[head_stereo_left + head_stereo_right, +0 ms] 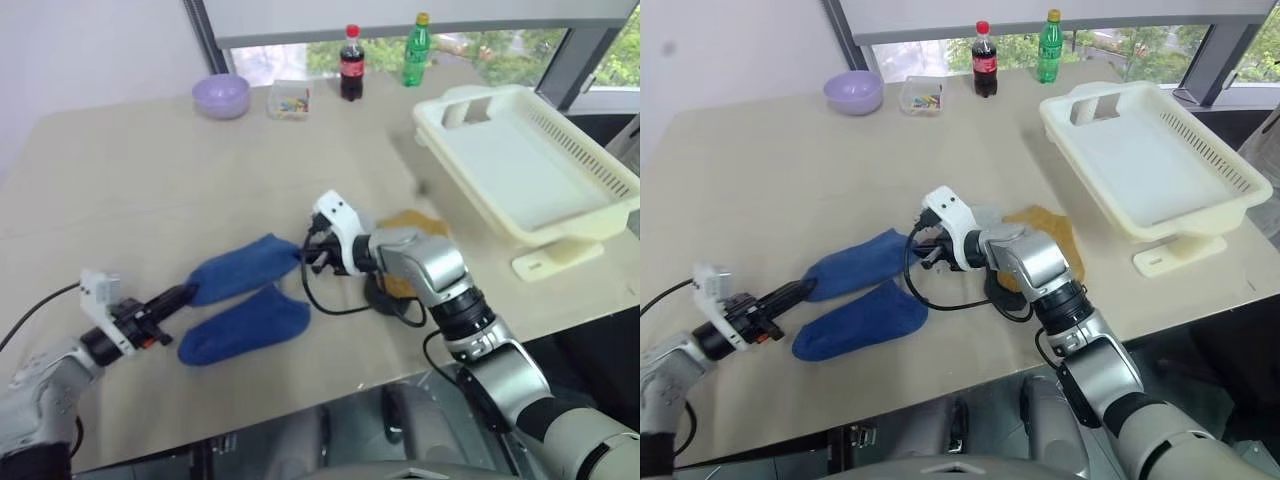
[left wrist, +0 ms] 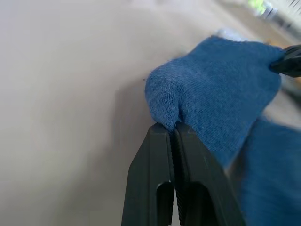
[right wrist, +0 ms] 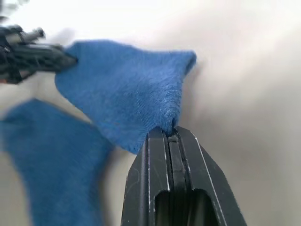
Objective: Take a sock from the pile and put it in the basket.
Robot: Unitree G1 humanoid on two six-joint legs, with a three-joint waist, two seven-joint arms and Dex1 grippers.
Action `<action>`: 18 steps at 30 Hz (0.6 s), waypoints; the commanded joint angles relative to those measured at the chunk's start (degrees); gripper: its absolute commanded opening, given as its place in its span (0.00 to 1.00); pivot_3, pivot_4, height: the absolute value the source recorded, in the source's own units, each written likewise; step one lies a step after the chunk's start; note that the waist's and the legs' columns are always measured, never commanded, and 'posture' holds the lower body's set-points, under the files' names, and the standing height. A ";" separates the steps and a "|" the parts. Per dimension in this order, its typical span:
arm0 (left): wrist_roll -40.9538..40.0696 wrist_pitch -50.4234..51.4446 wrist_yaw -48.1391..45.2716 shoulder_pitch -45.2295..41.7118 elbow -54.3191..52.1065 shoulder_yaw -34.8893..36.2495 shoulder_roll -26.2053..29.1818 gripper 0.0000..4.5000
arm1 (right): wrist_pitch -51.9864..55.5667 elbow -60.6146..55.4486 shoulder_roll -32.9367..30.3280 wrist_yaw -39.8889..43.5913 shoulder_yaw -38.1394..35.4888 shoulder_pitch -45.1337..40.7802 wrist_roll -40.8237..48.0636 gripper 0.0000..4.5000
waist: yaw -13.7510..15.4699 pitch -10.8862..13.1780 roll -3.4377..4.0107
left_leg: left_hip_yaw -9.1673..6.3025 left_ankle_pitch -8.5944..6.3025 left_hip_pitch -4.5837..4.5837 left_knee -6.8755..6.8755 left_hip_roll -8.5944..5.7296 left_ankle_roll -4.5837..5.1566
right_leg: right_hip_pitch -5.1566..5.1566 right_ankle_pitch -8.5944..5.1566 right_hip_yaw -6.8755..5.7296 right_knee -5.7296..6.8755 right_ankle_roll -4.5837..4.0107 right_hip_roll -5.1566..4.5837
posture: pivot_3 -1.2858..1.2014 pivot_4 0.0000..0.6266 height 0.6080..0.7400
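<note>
A royal blue sock (image 1: 240,268) is stretched just above the table between my two grippers. My left gripper (image 1: 185,293) is shut on its one end, seen close up in the left wrist view (image 2: 174,126). My right gripper (image 1: 305,255) is shut on the other end, also seen in the right wrist view (image 3: 170,132). A second blue sock (image 1: 245,325) lies flat just in front of it. A mustard yellow sock (image 1: 415,222) of the pile lies partly hidden behind my right forearm. The cream-white basket (image 1: 600,160) stands at the far right with nothing in it.
At the table's back stand a lilac bowl (image 1: 221,96), a small clear box (image 1: 288,100), a cola bottle (image 1: 351,62) and a green bottle (image 1: 416,48). A small cream plastic piece (image 1: 550,255) lies by the basket's near corner. The table's front edge runs close under both arms.
</note>
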 commanded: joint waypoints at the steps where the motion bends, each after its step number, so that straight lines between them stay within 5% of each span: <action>1: -6.67 3.84 1.11 2.96 -7.44 5.17 -1.27 0.01 | 3.11 -8.59 -0.95 1.57 0.02 0.73 3.89 0.00 | 0.19 0.00 -0.01 | 0.00 0.00 0.00 0.00 0.00 0.00 | 0.00 0.00 0.00 0.01 0.00 0.00 | 0.52 0.24 0.94; 9: -13.06 5.47 5.14 13.88 -21.14 12.06 -5.89 0.01 | 10.43 -17.58 -4.14 2.18 1.84 4.96 10.24 0.00 | 0.88 -0.01 -0.04 | 0.04 0.00 0.04 0.01 -0.03 -0.01 | 0.02 -0.15 0.00 -0.02 -0.21 0.01 | 0.52 0.24 0.94; 18: -9.48 0.58 4.26 26.67 -28.56 12.55 -10.45 0.01 | 12.51 -17.90 -2.16 -1.65 2.90 7.36 12.10 0.00 | 1.13 0.00 -0.01 | 0.03 0.00 0.01 0.00 0.00 -0.01 | 0.01 -0.16 -0.02 -0.07 -0.21 0.03 | 0.52 0.24 0.94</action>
